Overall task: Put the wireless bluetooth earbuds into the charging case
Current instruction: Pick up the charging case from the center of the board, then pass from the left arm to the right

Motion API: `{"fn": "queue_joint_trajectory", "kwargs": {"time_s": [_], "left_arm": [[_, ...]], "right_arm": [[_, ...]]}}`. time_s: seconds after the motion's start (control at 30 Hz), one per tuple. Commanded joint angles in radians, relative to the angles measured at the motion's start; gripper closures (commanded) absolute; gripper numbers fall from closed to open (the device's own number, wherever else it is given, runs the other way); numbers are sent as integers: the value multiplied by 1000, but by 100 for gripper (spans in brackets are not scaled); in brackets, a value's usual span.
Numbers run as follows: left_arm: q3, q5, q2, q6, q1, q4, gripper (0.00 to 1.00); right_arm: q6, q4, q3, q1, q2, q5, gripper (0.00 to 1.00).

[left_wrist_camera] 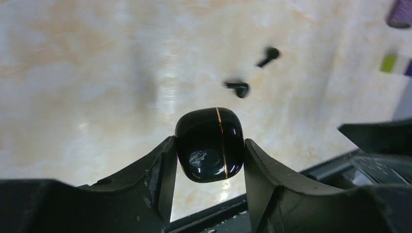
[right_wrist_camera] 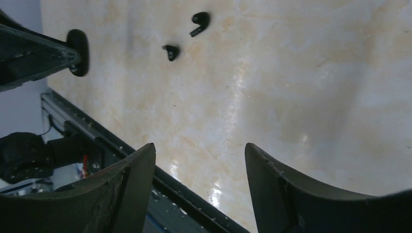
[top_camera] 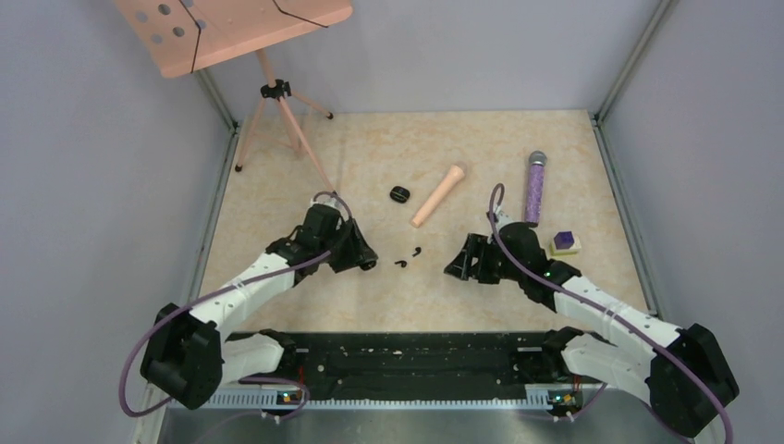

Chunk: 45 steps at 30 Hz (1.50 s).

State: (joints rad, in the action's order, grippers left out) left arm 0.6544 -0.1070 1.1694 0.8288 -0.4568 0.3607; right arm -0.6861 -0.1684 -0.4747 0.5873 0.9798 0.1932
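My left gripper [top_camera: 366, 261] [left_wrist_camera: 210, 148] is shut on the charging case [left_wrist_camera: 209, 143], a glossy black pebble with a thin gold seam, its lid closed. The case also shows in the right wrist view [right_wrist_camera: 78, 51]. Two tiny black earbuds [top_camera: 416, 251] [top_camera: 402, 264] lie on the table between the two grippers, just right of the left gripper. They show in the left wrist view [left_wrist_camera: 268, 55] [left_wrist_camera: 238, 88] and the right wrist view [right_wrist_camera: 200, 22] [right_wrist_camera: 171, 51]. My right gripper [top_camera: 456, 268] [right_wrist_camera: 200, 151] is open and empty, right of the earbuds.
A similar black rounded lump [top_camera: 399, 194] lies farther back beside a pink microphone [top_camera: 438, 195]. A purple microphone [top_camera: 534, 188] and a purple-and-white cube [top_camera: 563, 243] are at the right. A pink tripod stand [top_camera: 277, 102] is at back left. A black rail [top_camera: 407, 356] runs along the near edge.
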Motion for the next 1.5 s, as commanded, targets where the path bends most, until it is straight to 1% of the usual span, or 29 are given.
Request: {"fn": "queue_joint_trajectory", "kwargs": {"time_s": [0.0, 0.13, 0.17, 0.33, 0.47, 0.57, 0.73, 0.83, 1.07, 1.23, 1.37, 1.47], "left_arm": [[51, -189, -12, -118, -73, -135, 74], [88, -257, 56, -182, -121, -165, 82], [98, -265, 65, -190, -132, -167, 83], [149, -281, 83, -231, -180, -186, 83], [189, -291, 97, -274, -208, -166, 82], [217, -302, 108, -319, -227, -135, 83], [247, -323, 107, -391, -250, -78, 83], [262, -336, 103, -431, -260, -38, 83], [279, -334, 98, -492, -265, 18, 83], [295, -304, 103, -520, -266, 43, 83], [302, -307, 110, -528, -270, 50, 83], [300, -303, 111, -528, -274, 51, 83]], "right_arm": [[-113, 219, 15, -7, -4, 152, 34], [-231, 347, 18, -7, 24, 207, 35], [-271, 380, 21, -7, 31, 211, 36], [-388, 490, 32, 1, 93, 211, 36], [-482, 588, 45, 13, 169, 218, 36], [-551, 712, 61, 16, 240, 252, 37], [-583, 782, 50, 30, 314, 291, 39], [-610, 834, 63, 32, 327, 302, 39], [-623, 861, 81, 35, 331, 320, 40], [-589, 853, 37, 49, 381, 426, 41], [-603, 927, 22, 59, 464, 507, 41], [-637, 1018, 22, 78, 513, 528, 42]]}}
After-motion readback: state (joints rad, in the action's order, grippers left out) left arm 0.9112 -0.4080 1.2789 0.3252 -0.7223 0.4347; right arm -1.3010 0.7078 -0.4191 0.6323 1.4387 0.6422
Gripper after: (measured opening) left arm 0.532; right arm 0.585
